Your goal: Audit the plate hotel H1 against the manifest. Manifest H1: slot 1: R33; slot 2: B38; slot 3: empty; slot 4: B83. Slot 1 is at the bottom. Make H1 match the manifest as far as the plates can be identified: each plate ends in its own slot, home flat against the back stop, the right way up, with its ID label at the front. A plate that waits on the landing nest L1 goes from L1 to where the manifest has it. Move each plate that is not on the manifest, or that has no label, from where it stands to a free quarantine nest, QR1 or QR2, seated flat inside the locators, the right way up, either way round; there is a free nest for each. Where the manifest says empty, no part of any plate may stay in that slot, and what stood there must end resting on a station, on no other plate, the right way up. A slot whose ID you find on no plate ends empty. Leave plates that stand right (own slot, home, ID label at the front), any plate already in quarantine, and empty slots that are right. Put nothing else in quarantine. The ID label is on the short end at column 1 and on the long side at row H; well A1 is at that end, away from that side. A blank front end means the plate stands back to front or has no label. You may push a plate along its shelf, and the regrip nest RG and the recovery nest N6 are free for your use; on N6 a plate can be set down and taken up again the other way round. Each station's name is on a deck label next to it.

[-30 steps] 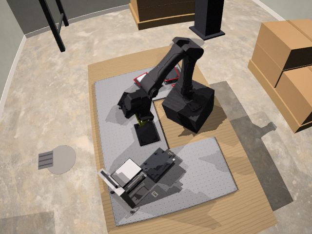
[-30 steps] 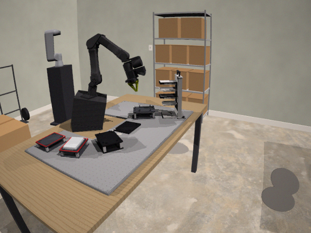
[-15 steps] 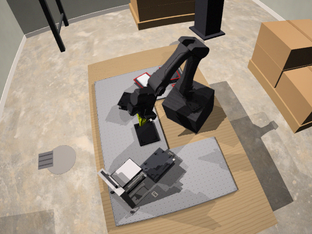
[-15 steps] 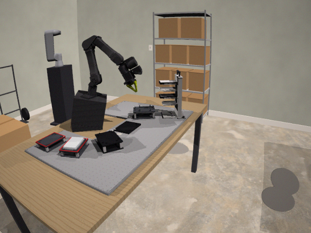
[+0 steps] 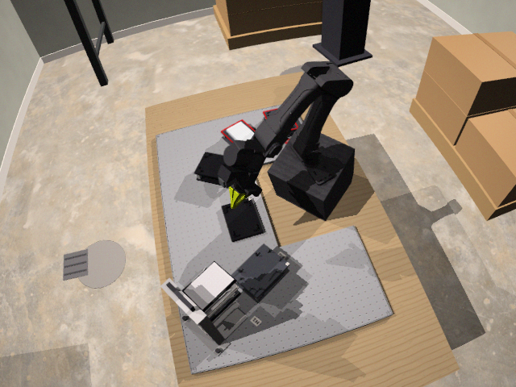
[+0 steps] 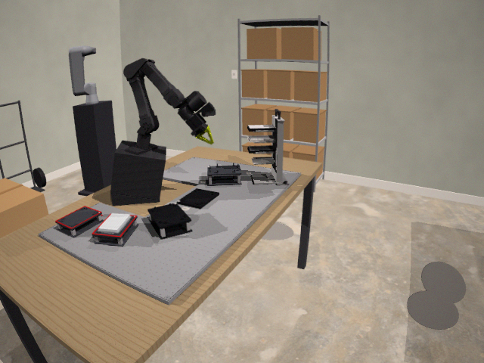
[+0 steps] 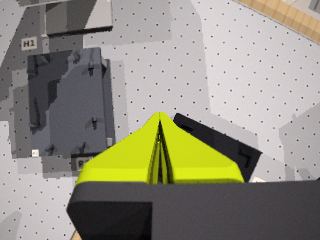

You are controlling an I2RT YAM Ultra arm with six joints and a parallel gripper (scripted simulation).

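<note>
The plate hotel H1 (image 5: 195, 305) (image 6: 278, 148) stands at the mat's near end. A white plate (image 5: 210, 278) (image 6: 259, 126) lies on its top shelf, and lower shelves (image 6: 259, 149) hold more plates; their labels are too small to read. My gripper (image 5: 237, 200) (image 6: 204, 136) (image 7: 159, 120) is shut with nothing between its yellow fingers. It hangs high above the flat black nest N6 (image 5: 243, 220) (image 6: 198, 197) (image 7: 222, 137), pointing down toward the hotel side. The raised dark nest RG (image 5: 263, 270) (image 6: 223, 173) (image 7: 65, 105) next to H1 is bare.
Two red-framed quarantine nests sit at the far end: one holds a white plate (image 5: 239, 131) (image 6: 113, 222), the other (image 6: 78, 217) shows dark and is partly behind the arm. A raised black nest (image 5: 210, 167) (image 6: 169, 219) stands beside them. The arm's base block (image 5: 312, 179) sits to the right.
</note>
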